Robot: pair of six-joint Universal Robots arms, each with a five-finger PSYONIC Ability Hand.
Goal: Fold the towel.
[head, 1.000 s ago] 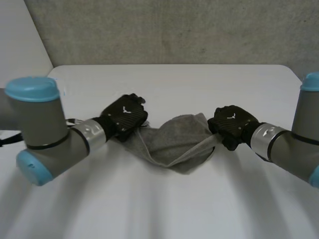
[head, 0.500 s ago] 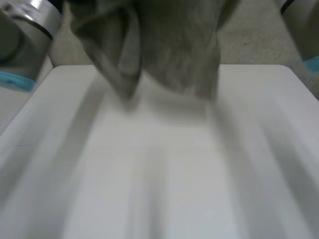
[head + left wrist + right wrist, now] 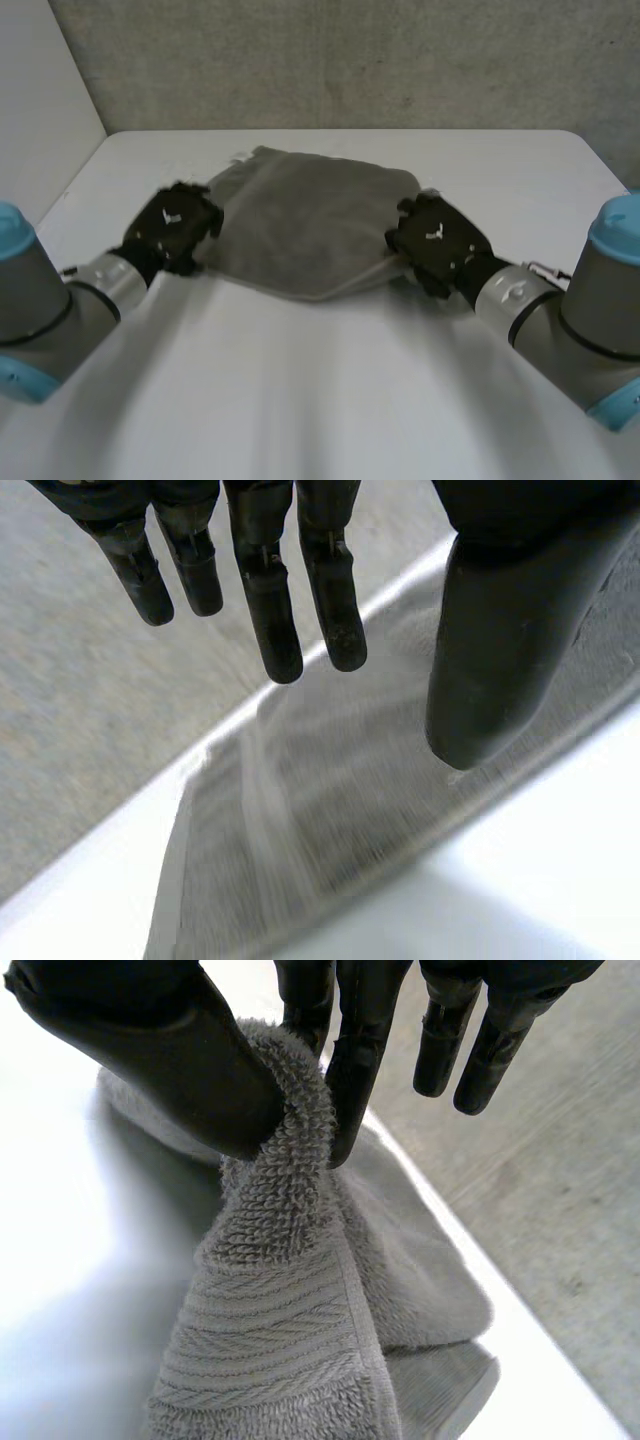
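Grey towel [image 3: 305, 225]: lying spread on the white surface [image 3: 320, 400] between the two arms; mostly flat, near edge sagging toward the middle, a bit bunched at its right end

Left robot hand [image 3: 172, 226]: sits at the towel's left near corner; in the left wrist view the fingers [image 3: 270, 610] are straight and the thumb is well apart from them; nothing is pinched, the cloth just lies below the palm; so it's holding nothing

Right robot hand [image 3: 435, 240]: at the right near corner; clamped on the towel, thumb and one finger squeezing a ridge of terry between them; the other fingers hang straight and free

Why it's set up like this: my guess is that a hand on each near corner is the start of carrying that edge over to the far one; laying the towel flat first would let the halves line up; the right pinch holds its corner up off the surface, ready to lift

Where the job stands: I'd say no fold made yet; the left side needs a grip before anything can be lifted evenly

Hard to make out: from the head view both hands show only their backs, fingers hidden; can't tell if the left fingertips touch the cloth; the right wrist view shows a second layer below the pinch, doubled over or just rumpled, no idea; the far left corner looks slightly flipped, not sure
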